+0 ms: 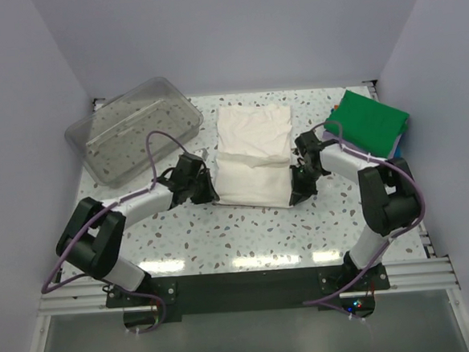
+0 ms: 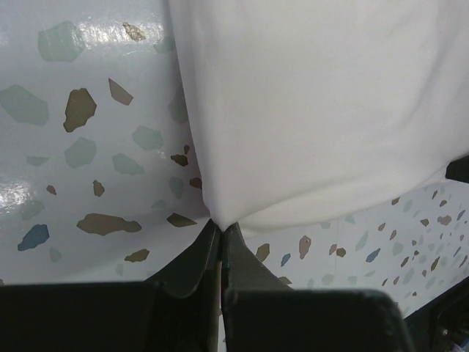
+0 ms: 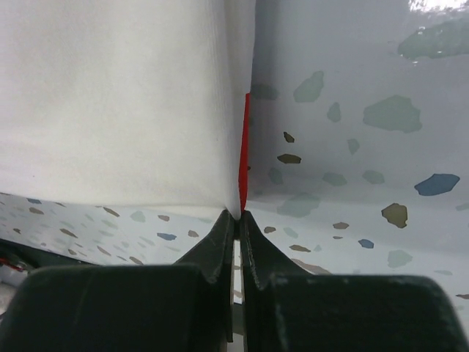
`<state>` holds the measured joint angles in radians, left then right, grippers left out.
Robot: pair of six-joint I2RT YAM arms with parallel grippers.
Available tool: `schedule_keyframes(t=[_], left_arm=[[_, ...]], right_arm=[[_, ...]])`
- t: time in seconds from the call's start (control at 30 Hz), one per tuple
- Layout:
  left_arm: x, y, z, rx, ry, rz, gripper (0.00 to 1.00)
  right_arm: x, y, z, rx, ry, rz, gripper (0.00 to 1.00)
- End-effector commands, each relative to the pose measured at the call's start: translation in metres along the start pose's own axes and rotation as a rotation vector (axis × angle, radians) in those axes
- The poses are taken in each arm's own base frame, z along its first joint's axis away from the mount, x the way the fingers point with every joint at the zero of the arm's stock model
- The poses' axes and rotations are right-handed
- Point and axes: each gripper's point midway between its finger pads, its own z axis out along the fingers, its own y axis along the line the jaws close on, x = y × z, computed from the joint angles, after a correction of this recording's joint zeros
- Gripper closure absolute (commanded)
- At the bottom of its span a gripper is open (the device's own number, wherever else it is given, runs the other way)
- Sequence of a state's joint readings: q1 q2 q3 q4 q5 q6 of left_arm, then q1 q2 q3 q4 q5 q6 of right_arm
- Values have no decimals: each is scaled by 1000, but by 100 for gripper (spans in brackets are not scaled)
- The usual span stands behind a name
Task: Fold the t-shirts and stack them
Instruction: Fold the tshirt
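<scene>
A cream-white t-shirt lies partly folded in the middle of the speckled table. My left gripper is shut on its near left corner, seen in the left wrist view with white cloth pinched at the tips. My right gripper is shut on its near right corner, seen in the right wrist view; a strip of red print shows along the cloth's edge. A folded green t-shirt tops a stack at the back right, with a blue edge under it.
A clear plastic tub stands tilted at the back left. The stack of folded shirts sits close to the right wall. The table's near edge runs just in front of both arm bases.
</scene>
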<state>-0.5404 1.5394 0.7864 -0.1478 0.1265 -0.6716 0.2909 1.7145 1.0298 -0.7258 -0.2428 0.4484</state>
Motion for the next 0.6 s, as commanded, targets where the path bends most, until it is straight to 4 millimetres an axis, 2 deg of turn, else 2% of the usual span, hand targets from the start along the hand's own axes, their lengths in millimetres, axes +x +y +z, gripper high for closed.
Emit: schedule_keyframes(t=[0.0,0.17,0.37,0.47,0.57], left_arm=[[-4,3,-9,-31,-21,8,100],[-11,-4,-23,-23,-39,13,100],[-30,-21,-52,14,-95,18,100],[-29,-25,-61,24,-93,30,100],[-19,-22,-64,16,-56,57,100]], right_arm=[[4,-8,-20,51,-16,-21,100],[5,-3,-40,38,-40,-33,100],[7,2,-70,33,-81,-38,100],[11,3,-82,30,-94,-43,100],[18,2,-91,27,-98,-48,100]])
